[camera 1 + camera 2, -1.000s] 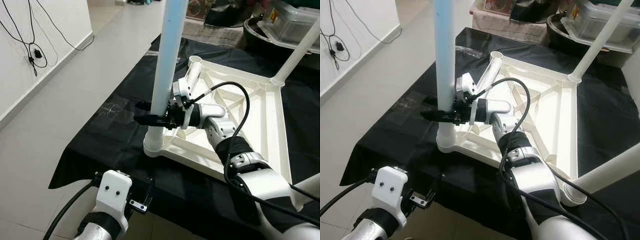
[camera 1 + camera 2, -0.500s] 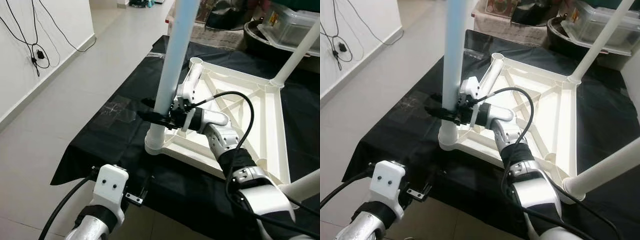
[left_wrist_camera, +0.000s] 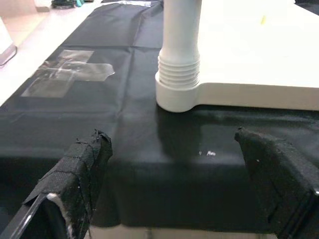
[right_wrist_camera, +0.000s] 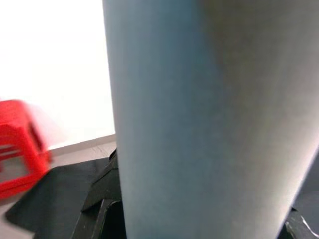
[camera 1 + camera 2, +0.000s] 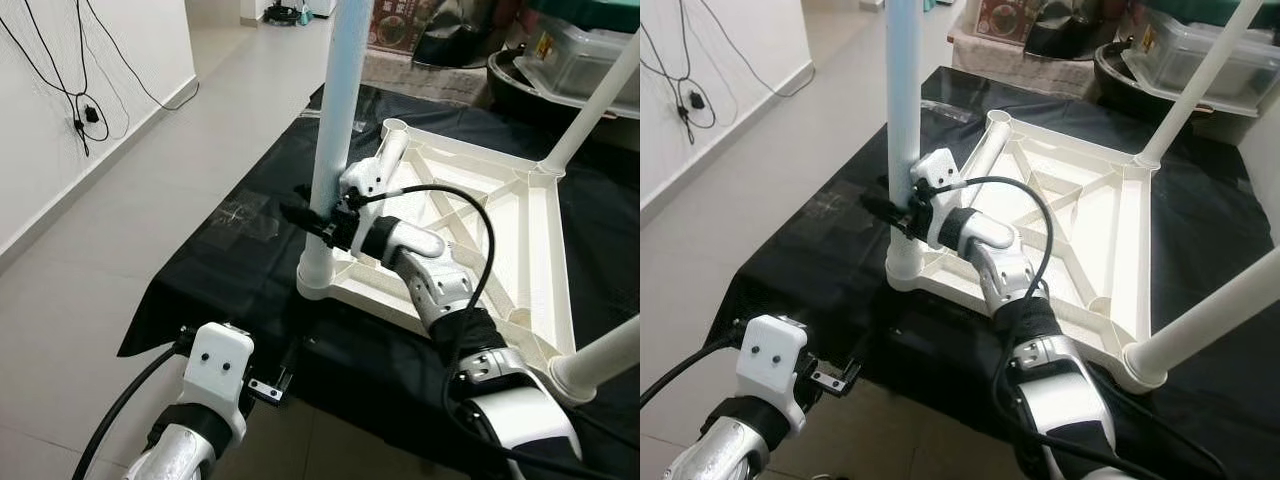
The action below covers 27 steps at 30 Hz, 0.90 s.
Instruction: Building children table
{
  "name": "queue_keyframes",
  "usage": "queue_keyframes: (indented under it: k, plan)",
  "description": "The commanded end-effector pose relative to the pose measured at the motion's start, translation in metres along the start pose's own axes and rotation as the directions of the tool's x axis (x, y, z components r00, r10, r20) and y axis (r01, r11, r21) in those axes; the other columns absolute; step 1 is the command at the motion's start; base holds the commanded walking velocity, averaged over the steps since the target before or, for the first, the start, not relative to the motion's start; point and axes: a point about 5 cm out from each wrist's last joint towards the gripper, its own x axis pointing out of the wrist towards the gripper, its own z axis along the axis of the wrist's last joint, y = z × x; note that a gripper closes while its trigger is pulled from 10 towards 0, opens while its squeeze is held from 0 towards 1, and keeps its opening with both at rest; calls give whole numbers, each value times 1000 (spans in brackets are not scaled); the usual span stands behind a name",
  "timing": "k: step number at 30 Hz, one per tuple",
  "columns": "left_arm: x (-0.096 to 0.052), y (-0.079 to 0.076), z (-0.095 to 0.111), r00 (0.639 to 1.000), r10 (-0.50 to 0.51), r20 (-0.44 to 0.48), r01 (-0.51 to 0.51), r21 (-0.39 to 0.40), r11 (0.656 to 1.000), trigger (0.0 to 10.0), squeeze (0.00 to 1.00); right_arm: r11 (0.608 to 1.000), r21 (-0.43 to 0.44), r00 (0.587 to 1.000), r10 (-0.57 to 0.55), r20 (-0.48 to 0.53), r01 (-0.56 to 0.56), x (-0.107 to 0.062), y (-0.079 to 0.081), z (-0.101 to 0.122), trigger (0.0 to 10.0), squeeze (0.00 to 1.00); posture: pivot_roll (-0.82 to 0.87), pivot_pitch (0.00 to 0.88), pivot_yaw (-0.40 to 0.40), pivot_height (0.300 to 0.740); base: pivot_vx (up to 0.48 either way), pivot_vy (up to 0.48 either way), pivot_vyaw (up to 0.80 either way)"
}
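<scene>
Right gripper (image 5: 318, 222) still pinching the pale blue leg (image 5: 334, 120), now upright in the near-left corner socket (image 5: 318, 285) of the upside-down white tabletop (image 5: 540, 250) on the black-covered counter (image 5: 230, 270). Over the last second the leg stayed near vertical, so it looks seated or nearly so. Left gripper (image 3: 174, 189) idles, spread, low at the counter's near edge. 2 other legs are fitted.

White table frame (image 5: 540, 215) on black cloth (image 5: 225, 270).
</scene>
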Motion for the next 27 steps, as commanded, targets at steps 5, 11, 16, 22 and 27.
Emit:
queue_keyframes:
  k: [5,11,16,22,27]
  plan:
    - [1,0,-5,1000,-5,-19,6,7,1000,10000,0,974,76,975,-206,-89,213,-17,-11,-28,10000,0,230,155,-116,740,0,0,0]
    - [0,1,-7,1000,-7,-23,7,10,1000,10000,0,937,82,938,-332,-97,340,-22,-13,-31,10000,0,230,154,-115,740,0,0,0]
    - [0,1,-7,1000,-7,-23,7,11,1000,10000,0,887,76,889,-448,-94,455,-27,-18,-30,10000,0,231,150,-116,740,0,0,0]
    - [0,1,-7,1000,-7,-22,8,14,1000,10000,0,834,73,836,-541,-90,547,-30,-14,-32,10000,0,231,150,-113,740,0,0,0]
    - [1,1,-7,1000,-9,-17,9,15,1000,10000,0,787,78,790,-606,-90,613,-29,-8,-32,10000,0,235,152,-112,740,0,0,0]
